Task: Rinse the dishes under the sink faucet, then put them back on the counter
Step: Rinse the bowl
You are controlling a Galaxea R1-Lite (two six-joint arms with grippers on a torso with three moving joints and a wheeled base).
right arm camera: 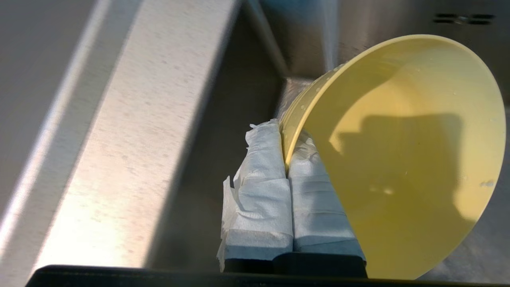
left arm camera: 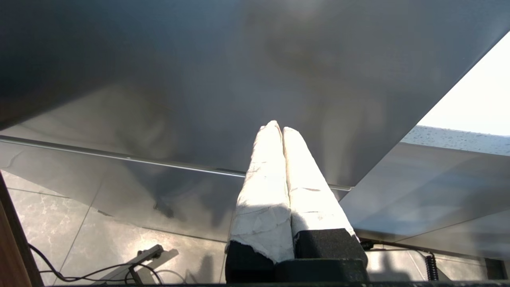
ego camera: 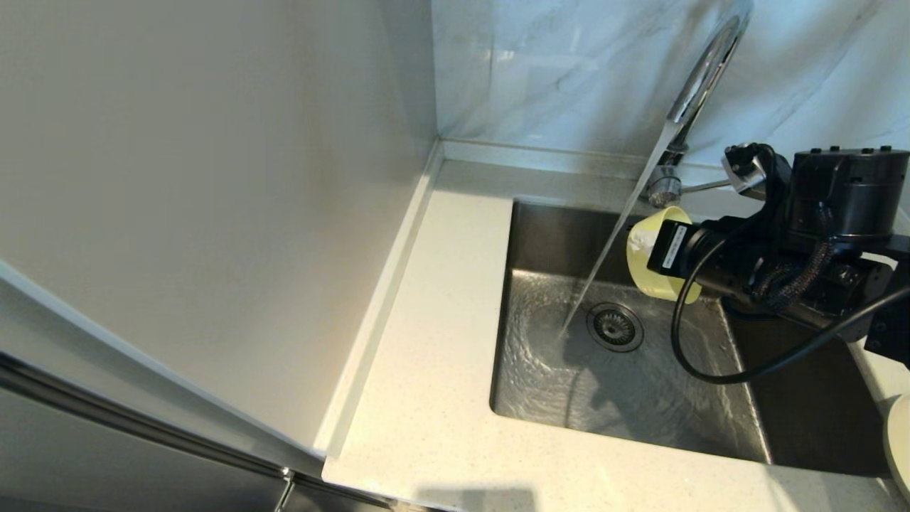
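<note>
- Right gripper [right arm camera: 286, 159] pinches bowl [right arm camera: 402, 159] rim over sink [ego camera: 540, 235], beside running faucet [ego camera: 700, 71] stream.
- Plate [ego camera: 899, 441] edges the counter [ego camera: 441, 299] at right.
- Left gripper [left arm camera: 282, 129] closed, empty, in front of the grey panel.

Pale-yellow bowl [ego camera: 650, 259] tipped sideways over wet sink [ego camera: 540, 341]

No text, brand, number or sign can be read anywhere. The only printed thing is a small white label [ego camera: 669, 247] on the black body of the right arm, seen in the head view just beside the yellow bowl [ego camera: 643, 259]; it carries dark marks, but they are too small to make out. The bowl, the sink [ego camera: 569, 370] and the tap [ego camera: 700, 78] bear no lettering that shows.
</note>
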